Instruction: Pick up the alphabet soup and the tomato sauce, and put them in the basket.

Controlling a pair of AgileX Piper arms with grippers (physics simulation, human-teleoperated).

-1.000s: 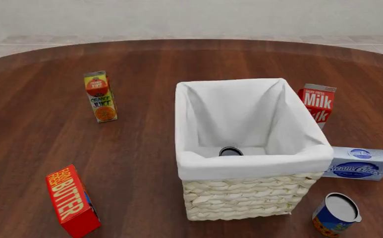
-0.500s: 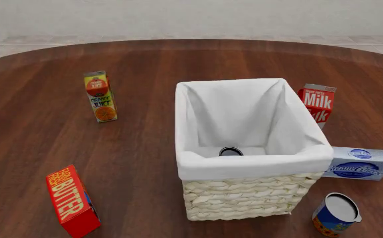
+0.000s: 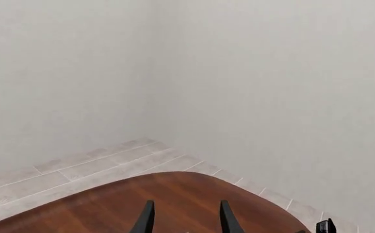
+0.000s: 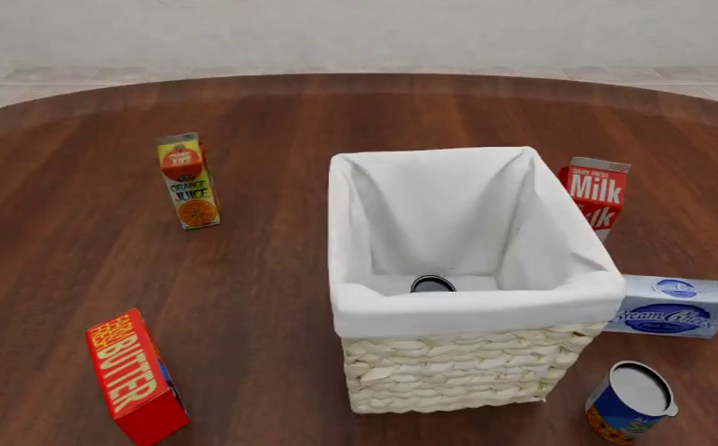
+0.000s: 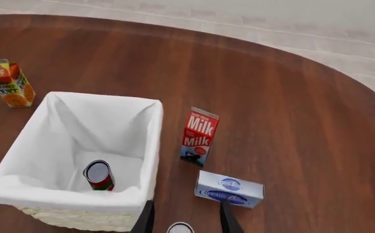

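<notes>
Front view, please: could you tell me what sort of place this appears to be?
Likely a simulated tabletop grocery-sorting setup: a round wooden table on pale tiled floor, holding a lined wicker basket, a milk carton and an orange juice carton.

At the bottom centre of the frame, the left tool [image 3: 185, 221] shows two dark fingers [image 3: 144, 219] set apart with nothing between them. Beneath lies the curved desk [image 3: 109, 206], ringed by pale floor tiles [image 3: 77, 167] and grey walls [image 3: 271, 87].
</notes>
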